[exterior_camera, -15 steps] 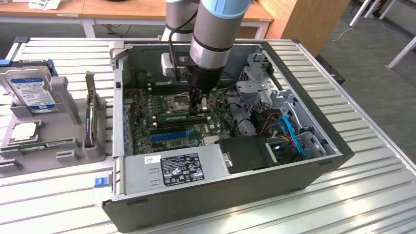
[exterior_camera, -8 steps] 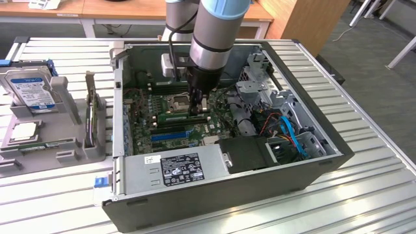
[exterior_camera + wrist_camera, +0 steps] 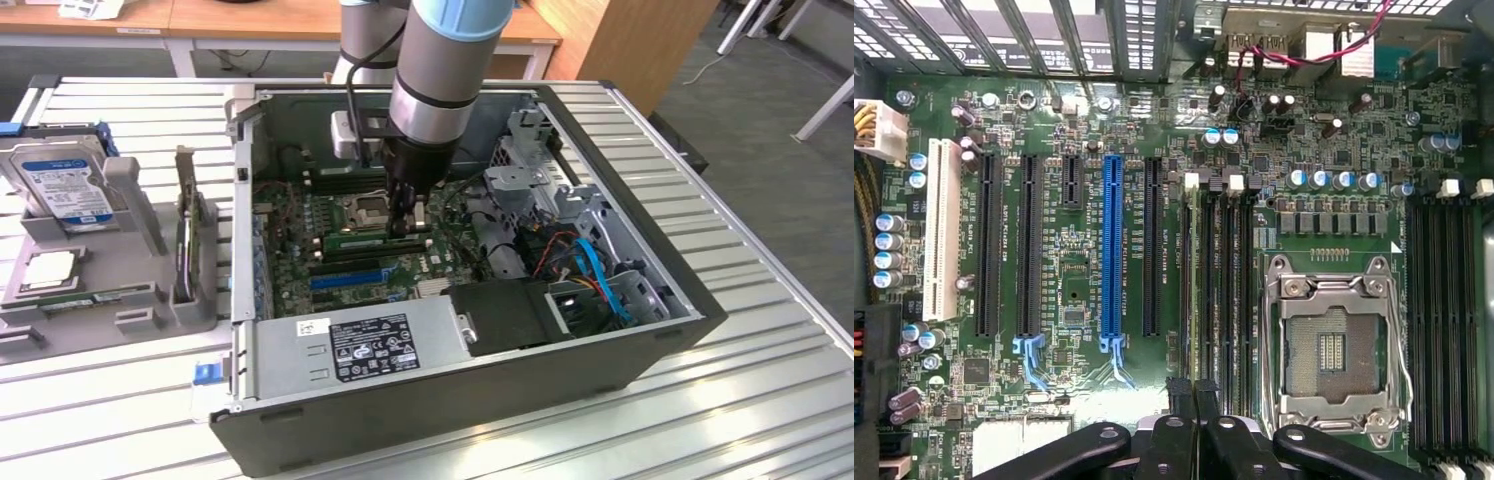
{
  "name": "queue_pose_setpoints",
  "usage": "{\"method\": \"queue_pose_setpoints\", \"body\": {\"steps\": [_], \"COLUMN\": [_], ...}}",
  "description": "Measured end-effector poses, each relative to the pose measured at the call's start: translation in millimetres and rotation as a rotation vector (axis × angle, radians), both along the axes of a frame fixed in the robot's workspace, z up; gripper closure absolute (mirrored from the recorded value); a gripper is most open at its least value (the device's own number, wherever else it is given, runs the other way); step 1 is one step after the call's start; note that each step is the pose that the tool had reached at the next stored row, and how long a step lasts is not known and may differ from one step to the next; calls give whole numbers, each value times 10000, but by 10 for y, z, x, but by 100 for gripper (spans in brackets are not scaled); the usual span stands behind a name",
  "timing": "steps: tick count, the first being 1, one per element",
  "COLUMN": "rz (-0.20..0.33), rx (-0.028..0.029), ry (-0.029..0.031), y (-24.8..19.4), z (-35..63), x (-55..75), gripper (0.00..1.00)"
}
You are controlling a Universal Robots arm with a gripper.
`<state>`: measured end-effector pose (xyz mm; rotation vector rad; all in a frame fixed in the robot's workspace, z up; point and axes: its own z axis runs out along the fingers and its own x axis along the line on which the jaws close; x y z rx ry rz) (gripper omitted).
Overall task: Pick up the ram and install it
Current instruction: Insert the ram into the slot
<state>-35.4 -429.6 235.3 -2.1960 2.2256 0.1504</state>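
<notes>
Ram, a narrow green stick with dark chips, is seen on edge inside the open computer case. It is set low against the motherboard, just on the near side of the empty processor socket. Its long axis is laid across the board, from the exterior view's left to its right, in line with the long black memory slots beside the socket. It appears to be standing in or directly over one of them, though how deeply it is seated cannot be told. The gripper is held pointing straight down at the stick's end toward the exterior view's right, so the rest of the stick is stretched away from the fingertips toward the exterior view's left. The jaws are drawn almost together; whether the thin top edge is pinched between them or only touched cannot be made out. Farther out, a blue expansion slot is set among black ones, and a silver power supply is fitted along the case's near side. Outside the case, toward the exterior view's left, more green boards are held upright in a grey rack, with a blue-labelled hard drive beyond it.
</notes>
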Motion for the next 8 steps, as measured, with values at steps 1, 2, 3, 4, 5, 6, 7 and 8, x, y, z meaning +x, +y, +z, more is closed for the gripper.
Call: {"method": "queue_pose_setpoints", "body": {"steps": [1,2,3,4,5,6,7,8], "rz": [15,25,27,28,28,29,29,36], "rx": [-1,0,1,1,1,1,1,1], "ry": [0,0,0,0,0,-1,-1,-1], "y": [0,0,0,0,0,0,0,0], "z": [0,0,-1,-1,-1,-1,-1,-1], "x": [0,0,0,0,0,0,0,0], "gripper": [88,88,88,88,88,88,88,88]}}
